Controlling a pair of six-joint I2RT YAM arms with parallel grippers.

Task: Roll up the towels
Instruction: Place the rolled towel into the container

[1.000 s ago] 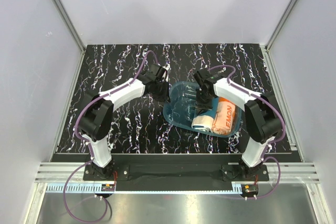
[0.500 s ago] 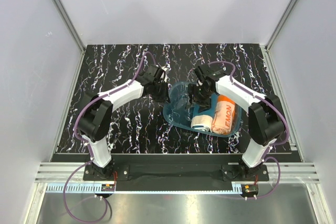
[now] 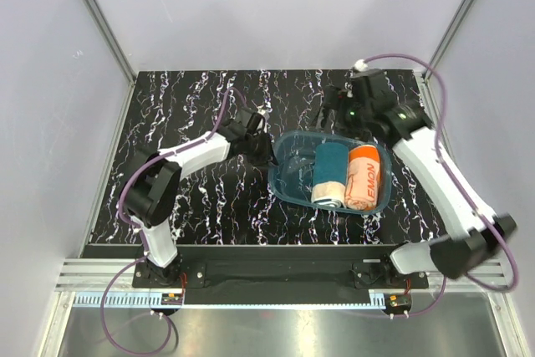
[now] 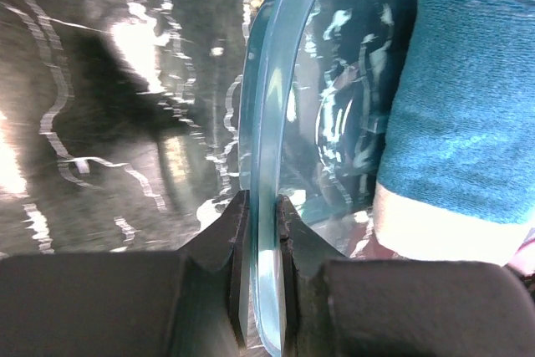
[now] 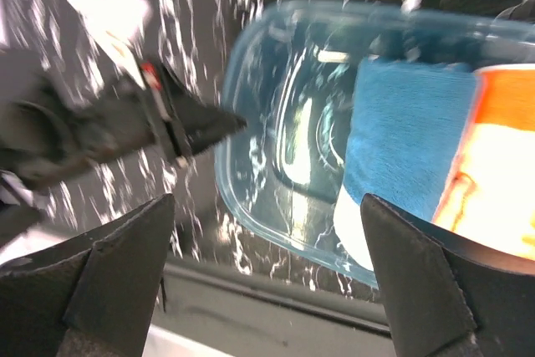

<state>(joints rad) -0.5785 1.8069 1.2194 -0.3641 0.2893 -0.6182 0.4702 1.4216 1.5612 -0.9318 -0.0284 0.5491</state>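
Both towels looked rolled already: the teal towel [image 3: 328, 175] and the orange towel [image 3: 365, 178] lay side by side, touching, inside the blue tray [image 3: 291, 176] just right of centre in the overhead view. I judged the rolling done, with little left beyond letting go of the tray. The left gripper [image 3: 265, 151] had its jaws clenched on the tray's left rim. The right gripper [image 3: 336, 113], above the tray in the frame, stood with jaws spread wide and nothing between them. The left wrist view showed that pinch on the thin rim plainly, which the overhead view could not. The right wrist view showed the empty gap between its own fingers.
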